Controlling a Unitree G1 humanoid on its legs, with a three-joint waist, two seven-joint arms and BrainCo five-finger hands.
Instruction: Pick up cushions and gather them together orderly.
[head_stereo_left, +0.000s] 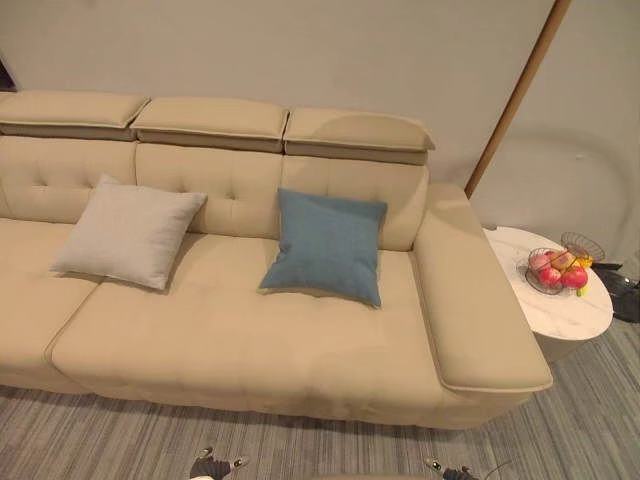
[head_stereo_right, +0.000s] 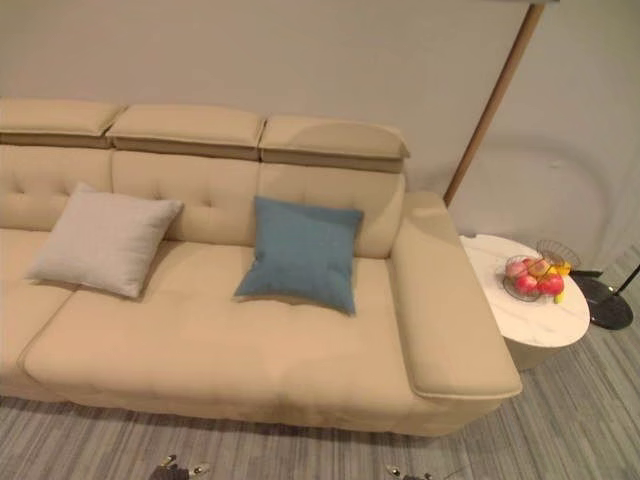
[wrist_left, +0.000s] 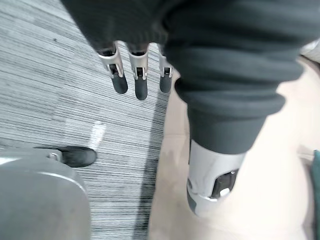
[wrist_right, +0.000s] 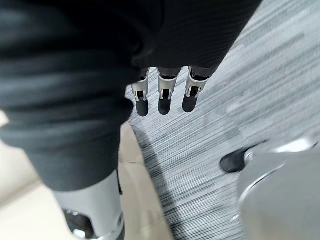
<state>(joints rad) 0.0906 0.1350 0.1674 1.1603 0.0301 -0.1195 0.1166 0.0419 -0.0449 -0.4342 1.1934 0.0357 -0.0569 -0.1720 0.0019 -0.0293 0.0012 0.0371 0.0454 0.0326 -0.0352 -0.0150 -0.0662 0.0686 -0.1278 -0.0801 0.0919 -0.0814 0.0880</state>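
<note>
hands: left robot hand (wrist_left: 141, 80) and right robot hand (wrist_right: 164, 95) both straight-fingered, empty, low by the sofa (head_stereo_left: 250, 350) front | cushions: pale grey cushion (head_stereo_left: 128, 232) and blue cushion (head_stereo_left: 328, 245) lean on its back, well apart | step: reach in | tip: grip the blue cushion by an upper corner, stand it upright just beside the grey

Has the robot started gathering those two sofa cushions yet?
Nothing looks done: the grey cushion and the blue cushion lean on the sofa back, apart, bare seat between them. Nothing in hand: the left hand and right hand hang open above the carpet. Left to do: picking up both and setting them together.
</note>
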